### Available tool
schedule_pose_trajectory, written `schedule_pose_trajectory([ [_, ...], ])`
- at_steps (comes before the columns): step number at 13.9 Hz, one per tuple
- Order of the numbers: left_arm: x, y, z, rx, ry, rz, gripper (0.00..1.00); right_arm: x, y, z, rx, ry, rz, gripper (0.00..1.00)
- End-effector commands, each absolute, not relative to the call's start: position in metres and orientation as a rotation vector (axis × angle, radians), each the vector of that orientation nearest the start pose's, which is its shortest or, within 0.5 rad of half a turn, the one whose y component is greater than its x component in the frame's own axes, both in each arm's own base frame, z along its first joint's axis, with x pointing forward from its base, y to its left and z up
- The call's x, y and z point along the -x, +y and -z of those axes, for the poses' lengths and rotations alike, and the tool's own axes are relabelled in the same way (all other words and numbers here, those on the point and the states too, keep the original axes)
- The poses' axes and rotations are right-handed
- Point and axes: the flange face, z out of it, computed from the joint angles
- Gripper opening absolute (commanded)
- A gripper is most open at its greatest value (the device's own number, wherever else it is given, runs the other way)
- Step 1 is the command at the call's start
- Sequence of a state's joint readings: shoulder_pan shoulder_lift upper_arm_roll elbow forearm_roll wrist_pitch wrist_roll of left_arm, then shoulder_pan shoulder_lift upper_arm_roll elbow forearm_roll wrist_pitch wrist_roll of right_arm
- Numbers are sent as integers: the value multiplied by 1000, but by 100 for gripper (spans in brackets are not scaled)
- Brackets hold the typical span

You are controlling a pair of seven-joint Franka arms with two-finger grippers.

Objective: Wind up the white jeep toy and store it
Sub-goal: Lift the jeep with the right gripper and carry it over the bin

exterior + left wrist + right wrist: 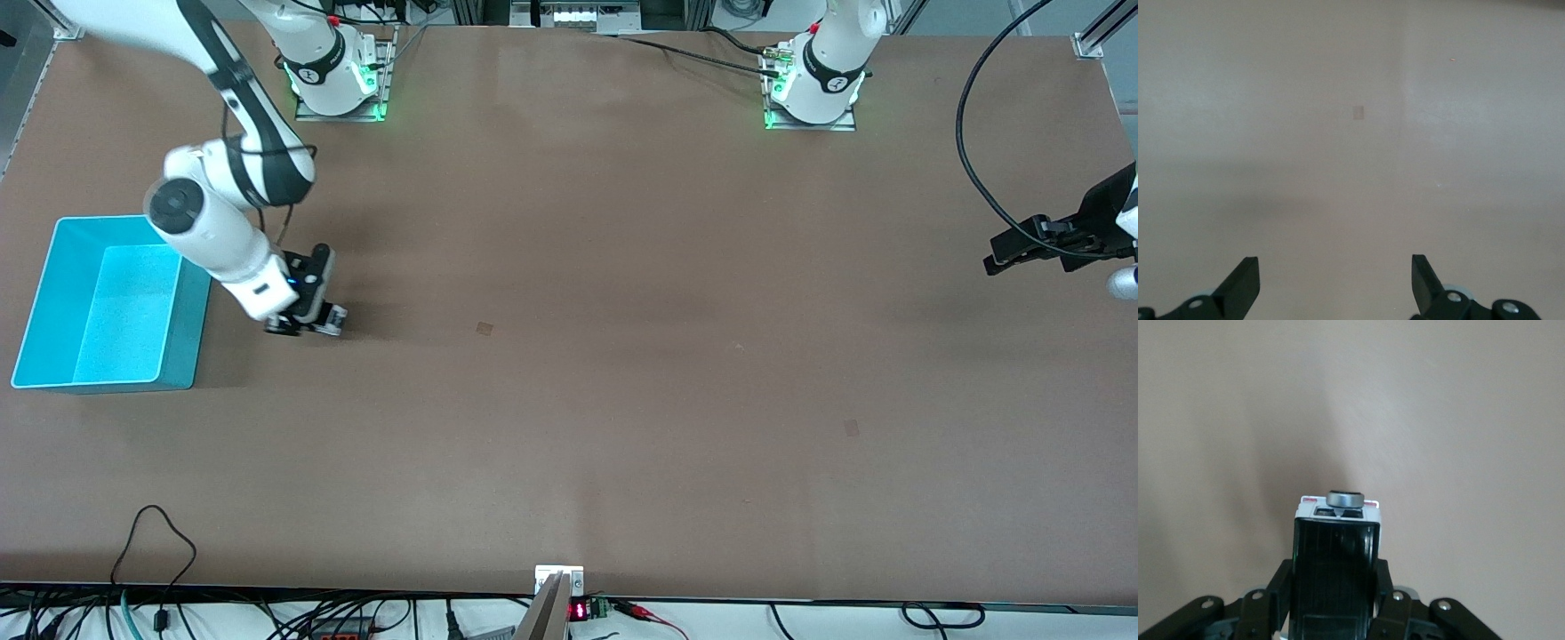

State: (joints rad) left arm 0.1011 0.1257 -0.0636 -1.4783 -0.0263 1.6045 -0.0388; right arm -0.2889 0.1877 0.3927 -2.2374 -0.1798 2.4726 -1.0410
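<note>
- Fingers (1388,597) of my right gripper (1335,603) are pressing in on both sides of the white jeep toy (1336,547), so I am reading this as a firm grasp, with the jaws spread only as wide as the toy's body.
- From the right wrist view I am seeing the jeep sitting lengthwise between the fingers, its black roof panel facing the camera and its white end with a round grey spare wheel (1345,498) sticking out past the fingertips.
- In the front view I am finding the right gripper (307,324) low over the brown table (622,356), with the jeep (332,317) showing as a small white bit at its tip; I cannot tell whether the wheels are touching the tabletop.
- Blue bin (107,302) is sitting just beside the right gripper, toward the right arm's end of the table, and the jeep is outside it.
- My left gripper (1335,287) is waiting well apart from the jeep, over the left arm's end of the table (1351,133), its fingers (1243,283) spread wide and holding nothing.
- In the front view I am seeing that left gripper (1022,249) hanging at the edge of the picture.
</note>
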Motion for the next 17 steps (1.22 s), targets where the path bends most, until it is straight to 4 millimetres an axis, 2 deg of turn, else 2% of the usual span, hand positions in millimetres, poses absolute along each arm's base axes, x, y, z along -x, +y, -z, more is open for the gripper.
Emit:
schedule_pose_trajectory([
  [1,-594,21,-604,3183,-112,15,100,-535,13,-346,2865,-1607,59,0],
  [3,-594,21,-605,3183,-112,20,100,-532,-40,-349,3005,-1326,51,0],
  [7,-594,20,-605,3188,-113,18,100,-516,-128,-347,3165,-852,3,0],
  [9,-594,20,-605,3189,-113,15,100,-511,-154,-337,3187,-623,2,0],
  [12,-594,20,-605,3189,-113,15,100,-512,-186,-327,3194,-379,15,0],
  [15,-594,20,-605,3189,-113,15,100,-520,-226,-311,3223,-225,-15,0],
  [17,-594,20,-605,3191,-113,15,100,-525,-244,-303,3237,-190,-22,0],
])
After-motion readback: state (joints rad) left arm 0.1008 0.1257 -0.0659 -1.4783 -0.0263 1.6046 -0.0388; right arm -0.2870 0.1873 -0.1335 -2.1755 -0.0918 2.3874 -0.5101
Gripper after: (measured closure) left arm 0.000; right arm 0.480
